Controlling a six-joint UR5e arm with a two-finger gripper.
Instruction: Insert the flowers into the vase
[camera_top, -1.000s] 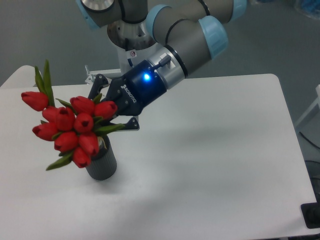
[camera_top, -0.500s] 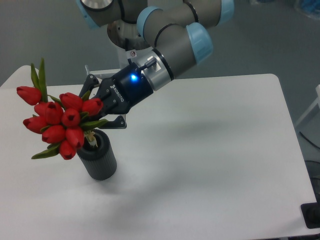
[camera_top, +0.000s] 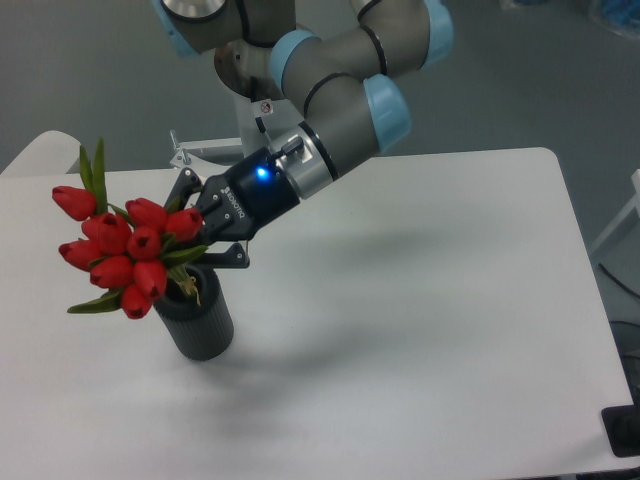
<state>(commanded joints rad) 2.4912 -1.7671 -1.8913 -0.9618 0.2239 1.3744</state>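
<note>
The flowers (camera_top: 125, 250), a tied bunch of red tulips with green leaves, lean out to the left over the vase. Their pale stems run down into the vase's black mouth. The vase (camera_top: 195, 320), a dark grey ribbed cylinder, stands upright on the white table at the left. My gripper (camera_top: 205, 235) sits just right of the blooms, above the vase, its fingers (camera_top: 225, 257) close around the upper stems. The leaves hide the contact, so I cannot tell whether it grips them.
The white table (camera_top: 420, 300) has a rounded far left corner and a right edge near the frame's side. The arm's base stands behind the table's far edge. A black object (camera_top: 625, 432) sits at the bottom right corner.
The gripper has moved left and down with the flowers. The blooms were in front of the vase's mouth; now the stems stand in the mouth and the bunch is more upright.
</note>
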